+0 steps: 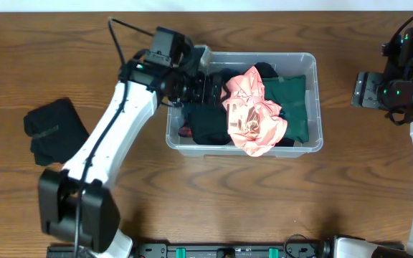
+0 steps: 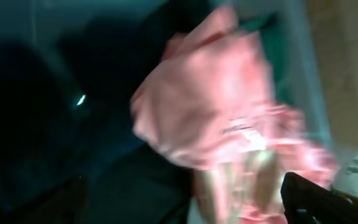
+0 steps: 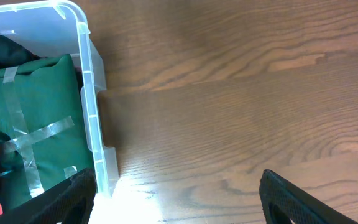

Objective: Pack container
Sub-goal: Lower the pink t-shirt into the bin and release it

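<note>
Two claws: left claw reaches into the container, right claw hovers outside.

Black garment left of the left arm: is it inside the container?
No, the black garment lies on the table, outside the container and apart from its left wall.

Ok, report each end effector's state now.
Left end effector: open, holding nothing.
Right end effector: open, holding nothing.

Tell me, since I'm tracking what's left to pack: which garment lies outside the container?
The black garment on the table, left of the container; the pink garment, green garment and other dark clothes lie inside it.
</note>
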